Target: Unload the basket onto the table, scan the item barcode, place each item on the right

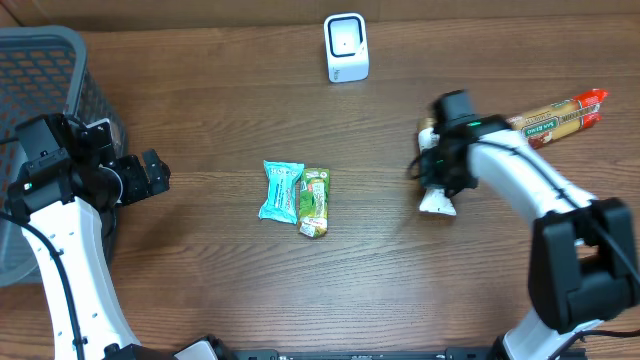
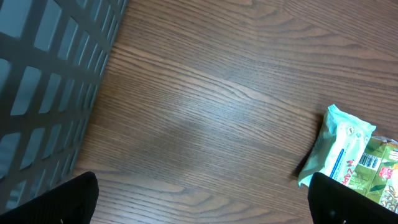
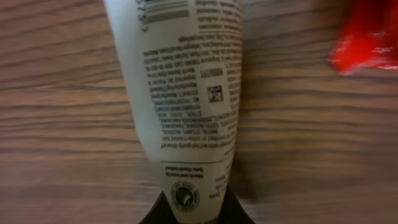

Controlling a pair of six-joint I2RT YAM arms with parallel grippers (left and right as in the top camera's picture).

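Overhead cam: your right gripper [image 1: 438, 180] is clenched on a white tube [image 1: 437, 204], right of centre on the wooden table [image 1: 220, 270]. One end of the tube pokes out under the gripper, on the side of the table's near edge. Whether it touches the wood or is lifted, I cannot tell from above.

In the right wrist cam you see the tube [image 3: 186, 93] pinched between the two dark fingers [image 3: 158, 214] at the end nearest the cam. The printed side faces the cam: small txt, a small square code [image 3: 215, 94] approx. in the middle, and some bar-like lines at the top edge, too blurred to read. A red shape [image 3: 367, 43], also blurred, sits top right in that view.

The white scanner [image 1: 346, 47] stands at the far side of the table, near centre, well apart from the tube. Behind the right arm lies a long pasta pack [image 1: 560, 114] w/ a red end, near the gripper.

Your left gripper [image 1: 152, 178] is released, jaws wide and nothing between them. It hovers just beside the grey basket [image 1: 45, 60] on the left. The left wrist cam shows both fingertips at the bottom corners w/ bare wood between. Two snack packs lie touching side by side in the centre of the table — a teal packet [image 1: 281, 190] and a green packet [image 1: 314, 201].
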